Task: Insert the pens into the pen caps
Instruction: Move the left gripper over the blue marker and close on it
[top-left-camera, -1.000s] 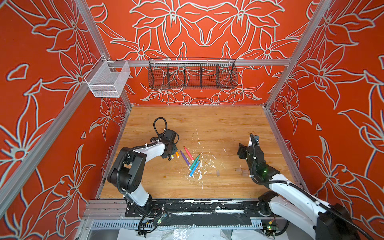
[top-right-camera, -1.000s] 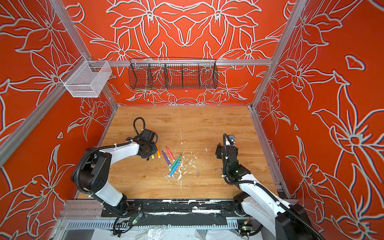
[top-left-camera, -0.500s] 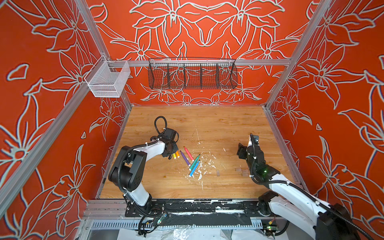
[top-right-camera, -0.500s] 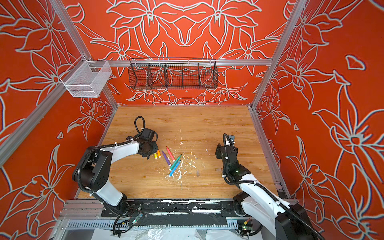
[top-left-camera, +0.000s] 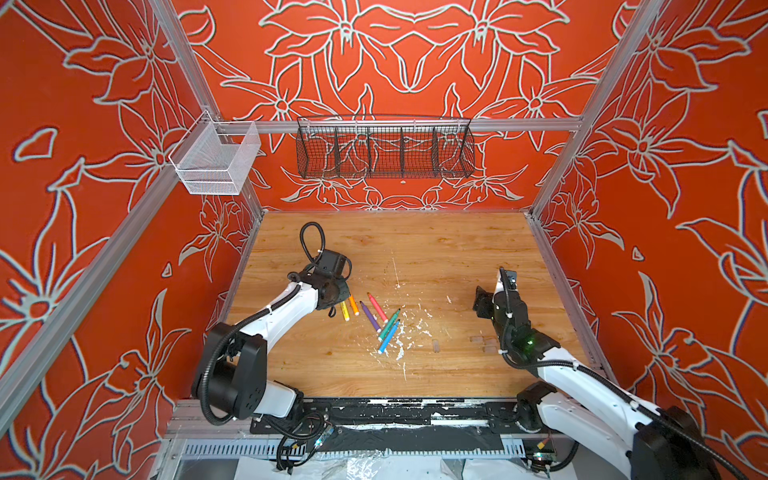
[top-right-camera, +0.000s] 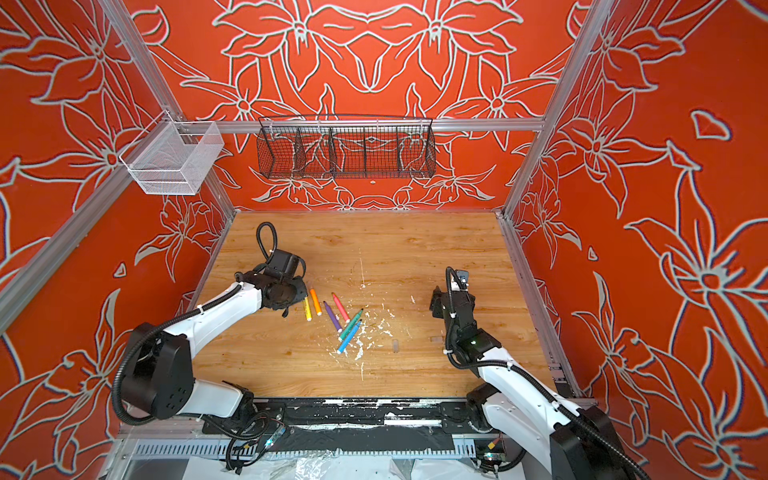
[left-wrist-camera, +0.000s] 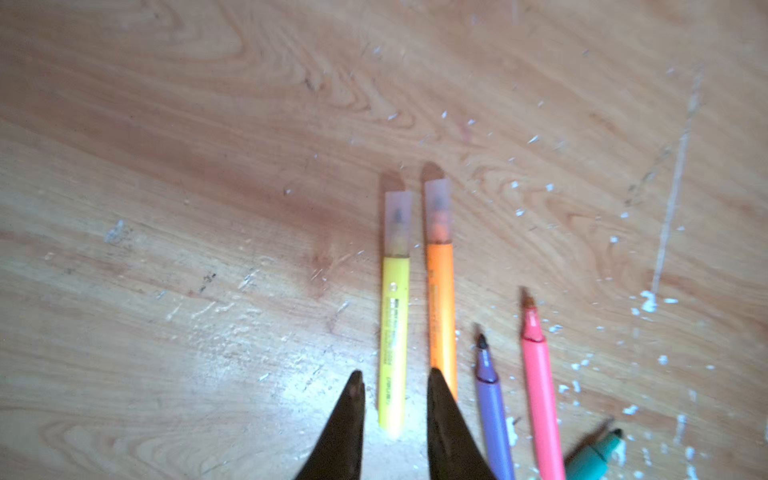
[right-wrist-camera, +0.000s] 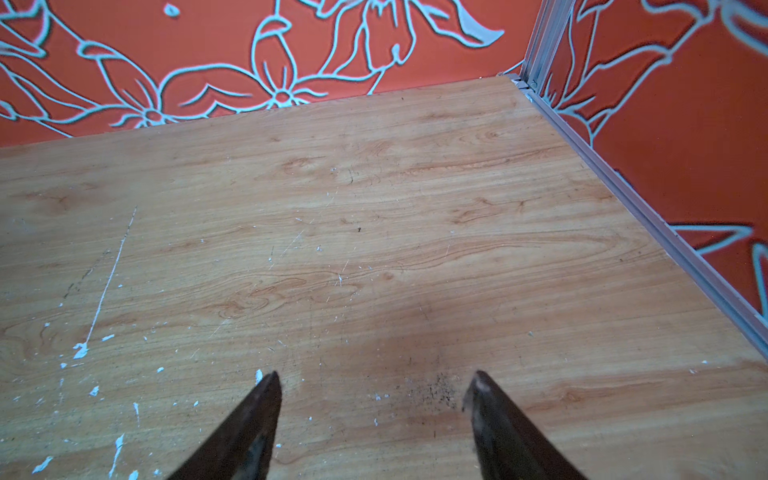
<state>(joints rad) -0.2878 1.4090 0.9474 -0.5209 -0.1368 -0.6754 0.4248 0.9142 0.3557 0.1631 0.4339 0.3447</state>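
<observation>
Raised above the capped yellow felt-tip marker (left-wrist-camera: 394, 316), lower centre in the left wrist view, the left hand (left-wrist-camera: 395, 378) stood slightly open, holding nothing; it was clear of the adjacent orange marker (left-wrist-camera: 441, 311) too. The right hand (right-wrist-camera: 374, 382) gaped empty.

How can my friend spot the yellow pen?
On the wooden table, bright pens lie by the left tool. The yellow pen is the end one, nearest it. The orange pen alongside is clear-capped too, but only this one is yellow.
</observation>
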